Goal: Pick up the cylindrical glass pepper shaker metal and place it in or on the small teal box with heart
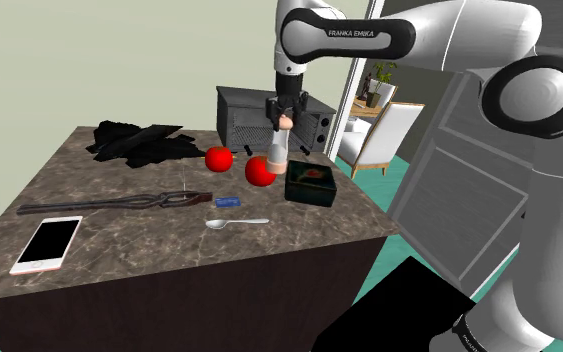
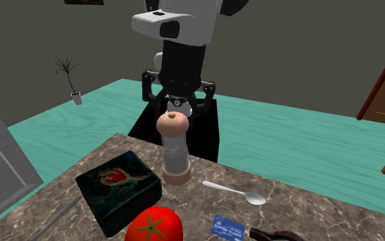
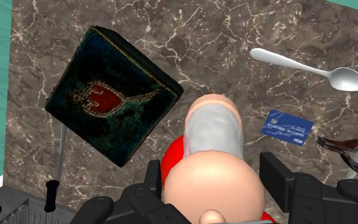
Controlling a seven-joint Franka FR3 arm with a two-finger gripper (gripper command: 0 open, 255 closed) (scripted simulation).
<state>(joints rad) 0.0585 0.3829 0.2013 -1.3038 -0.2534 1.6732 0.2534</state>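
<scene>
The pepper shaker [image 2: 175, 149], a clear glass cylinder with a tan cap and base, is held upright above the marble table beside the small dark teal box with a red heart [image 2: 119, 186]. In the shoulder view the shaker [image 1: 277, 148] hangs in front of a red tomato [image 1: 260, 171], with the box [image 1: 310, 183] to its right. My gripper [image 2: 177, 108] is closed on the shaker's cap, one finger on each side of the cap. In the wrist view the cap [image 3: 212, 184] sits between the fingers [image 3: 276, 173], and the box [image 3: 110, 95] lies just beyond.
A second tomato [image 1: 219, 158], a spoon [image 1: 236, 223], a blue card [image 1: 227, 201], long dark tongs [image 1: 119, 204], a phone [image 1: 47, 244] and a black cloth [image 1: 134, 140] lie on the table [image 1: 299, 235]. A dark oven-like appliance [image 1: 244, 115] stands at the back.
</scene>
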